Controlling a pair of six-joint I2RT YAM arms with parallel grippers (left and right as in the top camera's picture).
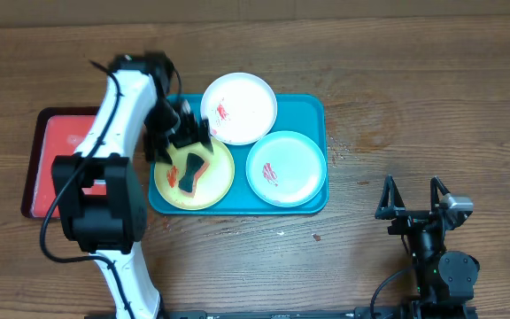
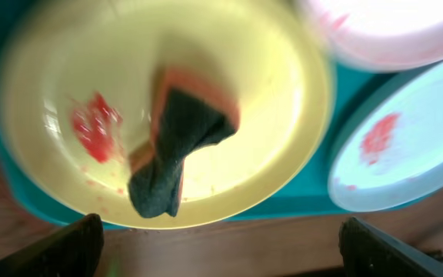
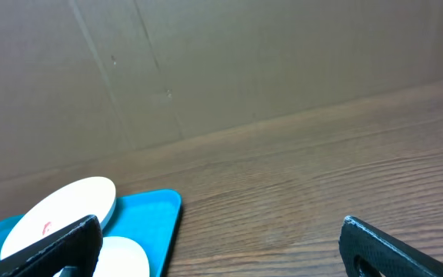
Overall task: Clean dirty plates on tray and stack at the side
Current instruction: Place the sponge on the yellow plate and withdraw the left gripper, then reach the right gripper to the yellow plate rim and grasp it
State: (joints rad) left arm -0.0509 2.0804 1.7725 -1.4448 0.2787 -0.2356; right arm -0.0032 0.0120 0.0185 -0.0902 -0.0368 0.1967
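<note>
Plates sit on the tray (image 1: 313, 112) in your overhead view: white plate (image 1: 239, 107), yellow plate (image 1: 215, 188), blue plate (image 1: 286, 167). The left gripper (image 1: 184, 142) hangs over the yellow plate, where a sponge (image 1: 191, 171) lies. The left arm (image 1: 118, 115) hides part of the red tray (image 1: 51, 142). The right gripper (image 1: 412, 199) sits well apart, jaws spread. Your left wrist view is blurred: a smear (image 2: 94, 129) beside the sponge, fingers (image 2: 60, 250) wide apart. Your right wrist view catches only the white plate, another plate's rim and a tray corner.
</note>
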